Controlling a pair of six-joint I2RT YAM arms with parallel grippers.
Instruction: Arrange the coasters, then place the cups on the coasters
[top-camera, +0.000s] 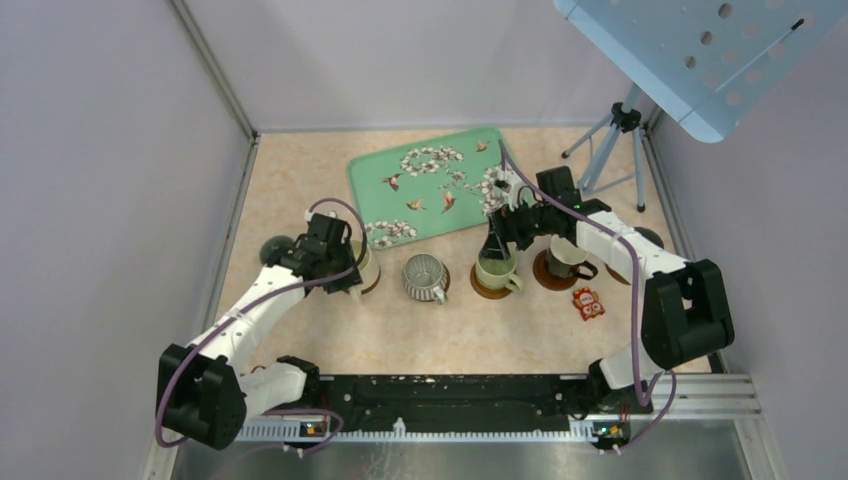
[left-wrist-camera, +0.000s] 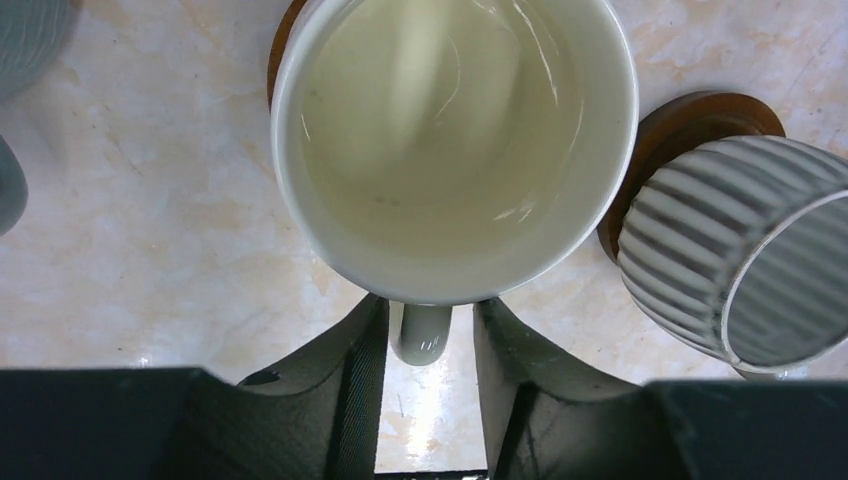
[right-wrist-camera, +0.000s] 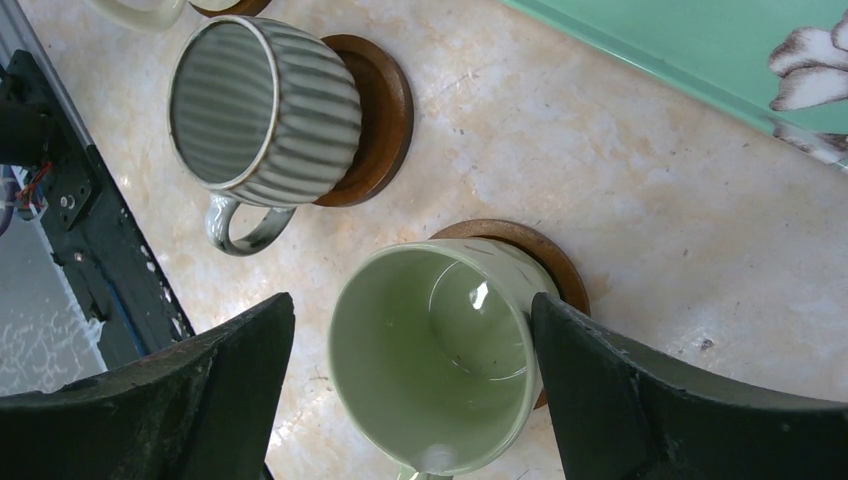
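— Cream-yellow round ceramic mug (left-wrist-camera: 455, 140) sits right ahead of your left claw (left-wrist-camera: 432, 310), on a brown round coaster (left-wrist-camera: 283, 40) that shows only as a sliver past its rim.

— Your jaws there are narrow, one finger (left-wrist-camera: 350, 390) on each side of the mug's handle (left-wrist-camera: 420, 338). A thin gap shows on the right side. On the left I can't tell whether it touches. You're gripping nothing.

— Off to that claw's right, the ribbed silvery-grey mug (left-wrist-camera: 740, 260) stands on a second brown coaster (left-wrist-camera: 690, 115), just beside the cream one and not touching it.

— Now your right claw (right-wrist-camera: 412, 300): it's spread wide, and the pale green glossy mug (right-wrist-camera: 430, 360) sits between the two fingers, up against the right one and clear of the left.

— That green mug rests on its own brown disc (right-wrist-camera: 545, 255), which peeks out on the side away from you.

— The ribbed mug is to that claw's left, well apart from it. The edge of the green floral rectangular tray (right-wrist-camera: 700, 50) lies beyond the claw.
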